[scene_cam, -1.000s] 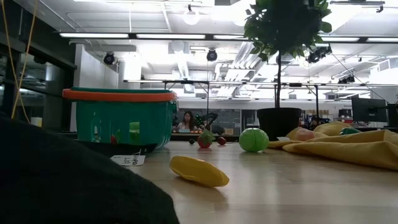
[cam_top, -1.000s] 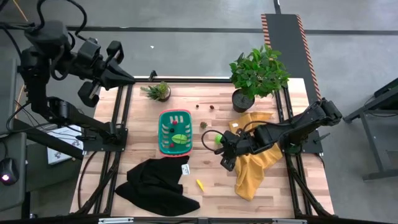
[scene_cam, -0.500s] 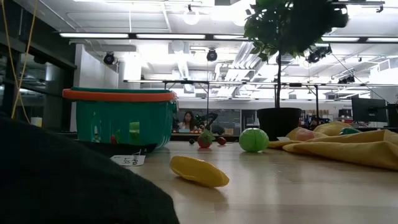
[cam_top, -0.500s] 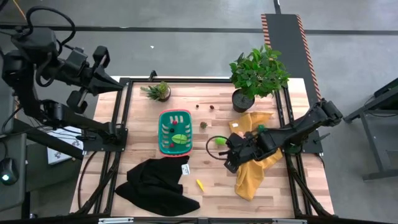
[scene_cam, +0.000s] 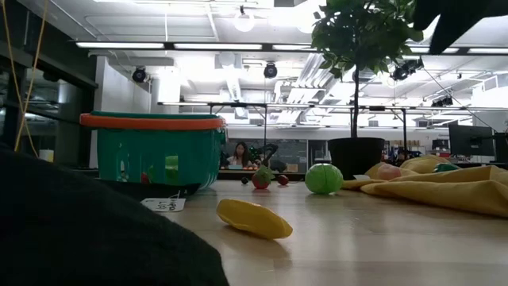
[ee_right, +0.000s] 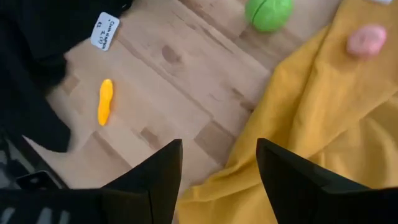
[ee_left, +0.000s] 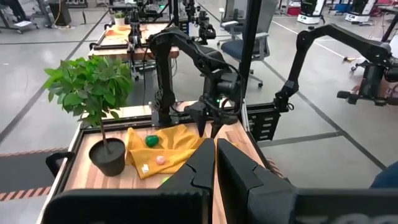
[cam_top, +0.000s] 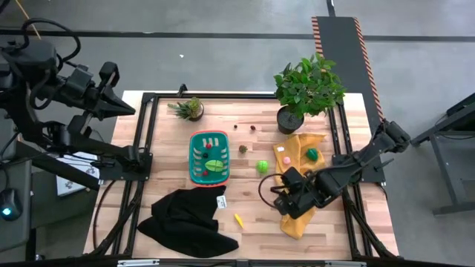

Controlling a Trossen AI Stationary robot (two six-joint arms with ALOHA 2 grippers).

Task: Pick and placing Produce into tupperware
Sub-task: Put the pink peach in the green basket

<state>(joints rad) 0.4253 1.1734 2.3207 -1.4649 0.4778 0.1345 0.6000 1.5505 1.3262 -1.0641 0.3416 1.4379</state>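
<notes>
The small teal-green plastic basket with a red-pink rim (cam_top: 208,156) sits mid-bench with some toy food inside, but a round green toy fruit (cam_top: 262,166) and a yellow toy banana (cam_top: 239,219) lie outside. The right gripper (cam_top: 283,202) hangs low over the yellow cloth (cam_top: 303,211), jaws apart and empty. The left gripper (cam_top: 128,112) waits off the bench, jaws together.

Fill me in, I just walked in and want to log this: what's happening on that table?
A two-armed robot is sorting toy produce into the teal basket, which already holds some pieces. Its right hand hangs open and empty over the yellow cloth. A green ball, a yellow piece and a pink piece are still outside the basket. The left hand waits shut off the table's left edge.
</notes>
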